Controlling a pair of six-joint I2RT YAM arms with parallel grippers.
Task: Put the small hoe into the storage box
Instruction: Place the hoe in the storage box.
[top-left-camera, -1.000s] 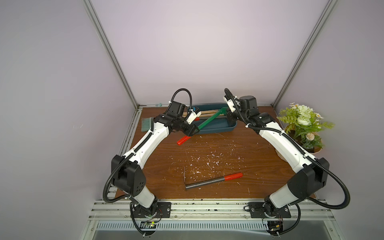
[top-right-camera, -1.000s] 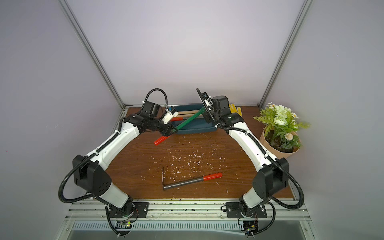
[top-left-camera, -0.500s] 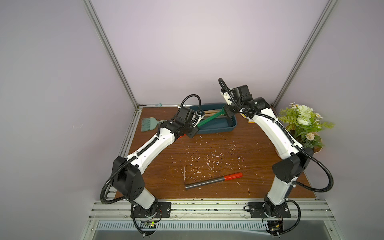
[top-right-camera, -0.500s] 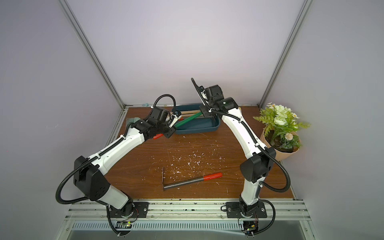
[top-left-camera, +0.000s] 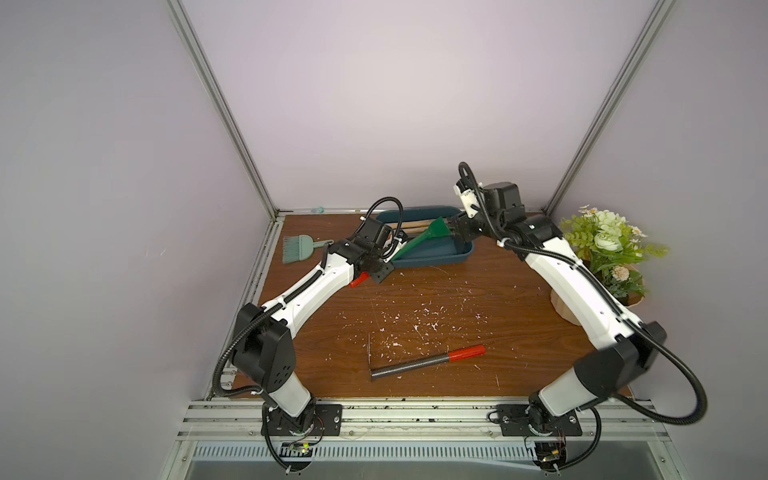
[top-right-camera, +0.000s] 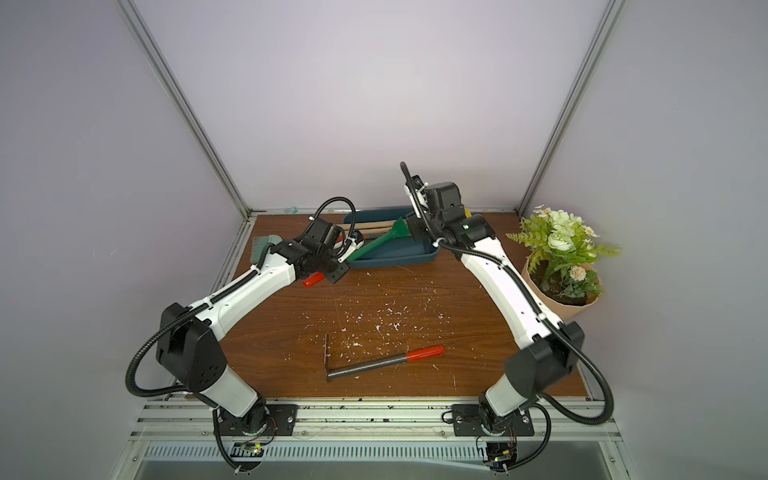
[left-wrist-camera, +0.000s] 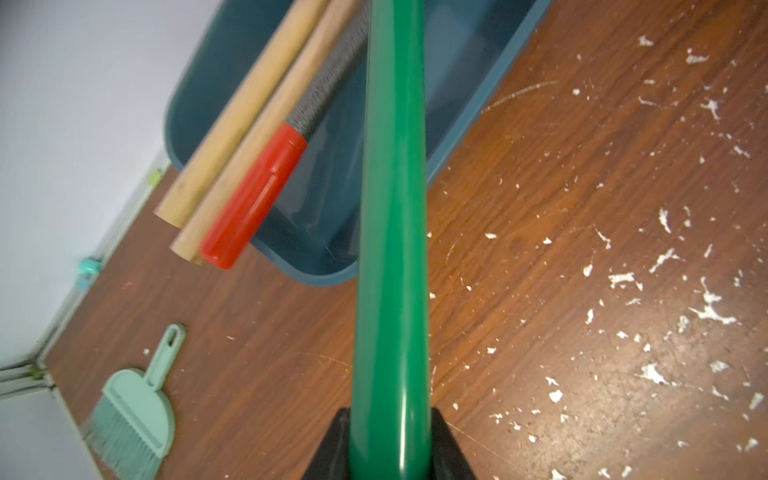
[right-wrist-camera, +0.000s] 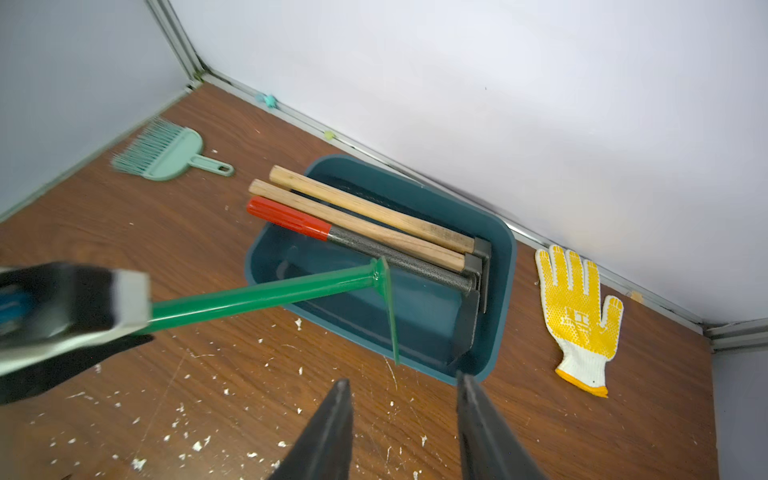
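A: What is at the front of the surface (top-left-camera: 519, 332)?
B: One red-handled tool (top-left-camera: 424, 361) lies loose there.
A: Left gripper (left-wrist-camera: 388, 415)?
B: Clamped on the handle of the small hoe (right-wrist-camera: 257, 297). The blade hangs over the storage box (right-wrist-camera: 505, 266) at the far edge, and the handle crosses its rim.
A: Right gripper (right-wrist-camera: 403, 380)?
B: Jaws apart, empty, beside the blade.

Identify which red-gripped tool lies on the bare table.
The dark-shafted tool near the front edge. Its twin lies in the storage box; the left gripper holds the green hoe.
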